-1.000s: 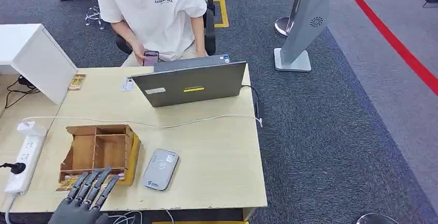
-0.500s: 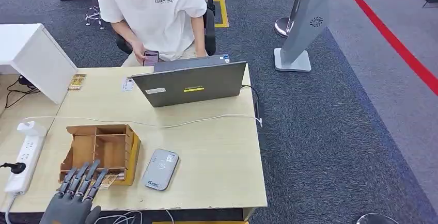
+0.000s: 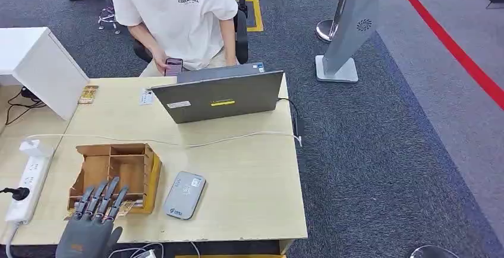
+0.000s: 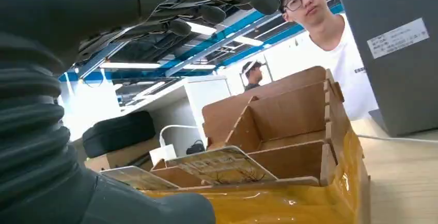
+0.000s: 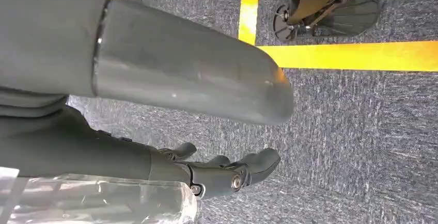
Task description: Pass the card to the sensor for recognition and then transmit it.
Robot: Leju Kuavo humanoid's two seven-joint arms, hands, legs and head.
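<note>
My left hand (image 3: 89, 228) hovers at the counter's (image 3: 249, 210) 7 o'clock corner, dark fingers (image 3: 101, 198) apart, holding nothing, over the front of the wooden divider box (image 3: 113, 175). Cards (image 4: 219, 164) lean tilted in the box's front slots, printed, thin. Yellow glossy wrap covers the box front. The sensor (image 3: 185, 195), a grey rounded slab, sits at 3 o'clock of the box. Grey laptop (image 3: 217, 96) at 12, person (image 3: 172, 14) behind it. White power strip (image 3: 27, 181) at 9. My right hand (image 5: 217, 175) hangs over grey carpet, fingers loosely apart, empty.

Bright, even light; backlit wrist glare.
</note>
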